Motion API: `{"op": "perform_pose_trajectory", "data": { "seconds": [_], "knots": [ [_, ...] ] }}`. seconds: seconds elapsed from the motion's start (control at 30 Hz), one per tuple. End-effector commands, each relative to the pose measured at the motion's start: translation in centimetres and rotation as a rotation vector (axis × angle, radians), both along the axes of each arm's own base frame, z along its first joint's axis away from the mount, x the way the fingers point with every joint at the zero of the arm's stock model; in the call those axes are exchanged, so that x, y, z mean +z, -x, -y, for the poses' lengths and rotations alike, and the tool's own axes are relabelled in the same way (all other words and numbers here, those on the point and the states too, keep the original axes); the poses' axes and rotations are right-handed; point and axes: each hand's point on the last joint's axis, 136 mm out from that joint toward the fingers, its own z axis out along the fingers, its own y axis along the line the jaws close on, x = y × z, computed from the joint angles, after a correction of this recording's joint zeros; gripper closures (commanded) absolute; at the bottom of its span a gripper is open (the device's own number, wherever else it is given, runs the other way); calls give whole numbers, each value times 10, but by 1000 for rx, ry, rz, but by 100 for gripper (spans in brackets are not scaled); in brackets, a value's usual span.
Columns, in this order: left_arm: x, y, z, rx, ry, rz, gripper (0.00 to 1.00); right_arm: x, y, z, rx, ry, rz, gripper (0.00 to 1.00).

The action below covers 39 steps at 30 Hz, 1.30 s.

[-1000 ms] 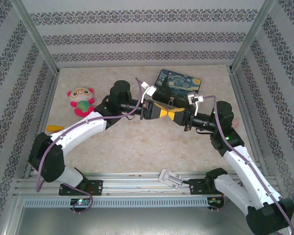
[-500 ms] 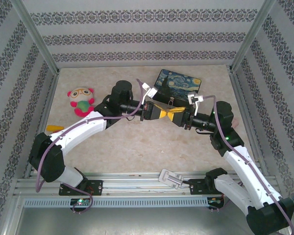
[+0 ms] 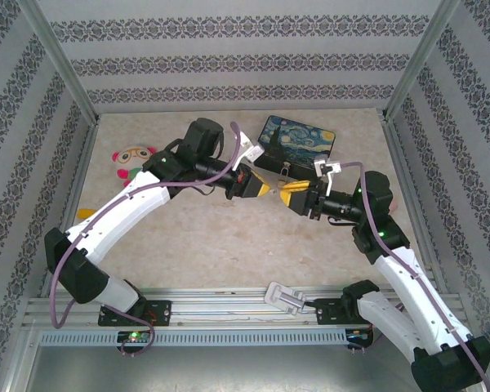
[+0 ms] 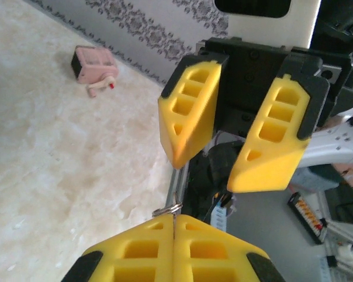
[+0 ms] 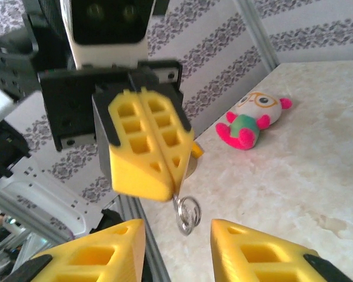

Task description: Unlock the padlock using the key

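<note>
- Left gripper (image 3: 264,189) (image 4: 174,218) (image 5: 163,189): shut tight, yellow pads flush together with no gap in either wrist view.
- Pinched in that seam — a thin metal sliver ending in a silvery key ring (image 5: 188,212) (image 4: 167,208); anything beyond the sliver hidden between the pads.
- Key ring dangling free just past the left fingertips, pointing toward the other arm.
- Right gripper (image 3: 294,196) (image 5: 176,226) (image 4: 210,170): fingers apart, nothing between the pads, facing the left gripper tip to tip above the table (image 3: 229,237).
- Seen from the right wrist, key ring in the open gap between the two right fingers, touching neither.
- Padlock (image 3: 285,170): a tiny speck against the near edge of the dark blue tin box (image 3: 304,139), just behind the spot where the grippers meet — too small to tell whether locked or how lying.
- Padlock clear of both grippers and of the key ring, on the table side rather than in the air.
- Plush toy (image 3: 133,155) (image 5: 247,120) off to the left, partly behind the left arm.
- Small pink item (image 4: 94,63) near the wall, well apart from everything else.
</note>
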Motion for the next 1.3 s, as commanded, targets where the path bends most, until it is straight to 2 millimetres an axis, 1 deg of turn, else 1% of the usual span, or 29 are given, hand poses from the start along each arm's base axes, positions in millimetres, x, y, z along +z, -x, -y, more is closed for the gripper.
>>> {"op": "perform_pose_trajectory", "data": {
  "seconds": [0.0,0.03,0.1,0.2,0.23,0.3,0.37,0.43,0.5,0.6,0.67,0.77,0.83,0.9,1.07,1.27],
  "knots": [
    [-27,25,-12,-54,-223,4,100,1,3,-5,25,15,33,63],
    [-32,22,-16,-24,-292,35,100,-2,0,-4,8,27,28,60],
    [-46,12,-29,46,-452,72,100,-11,-9,0,-49,62,10,59],
    [-59,8,-46,70,-614,63,100,-24,-22,7,-135,110,-3,58],
    [-64,5,-56,93,-694,75,100,-29,-25,10,-163,128,-7,58],
    [-77,-2,-80,131,-908,113,100,-38,-30,16,-213,159,-13,58],
    [-86,-3,-97,125,-1055,105,100,-44,-32,19,-239,174,-15,57],
    [-91,3,-97,86,-1100,74,100,-49,-34,21,-255,185,-21,56],
    [-91,6,-91,61,-1107,95,100,-53,-34,22,-255,197,-25,55],
    [-85,-3,-83,85,-1082,140,100,-57,-32,19,-234,203,-33,54],
    [-77,-4,-69,79,-995,158,100,-58,-27,14,-196,194,-32,54],
    [-62,3,-40,30,-809,153,100,-54,-16,3,-127,161,-20,54],
    [-52,5,-30,11,-725,155,100,-49,-9,-2,-86,134,-7,54],
    [-44,7,-25,0,-669,154,100,-43,-3,-7,-52,100,-1,53],
    [-33,15,-18,-36,-575,132,100,-30,4,-15,21,29,15,53],
    [-25,20,-16,-47,-509,122,100,-18,10,-27,82,-7,47,58]
  ]
}}
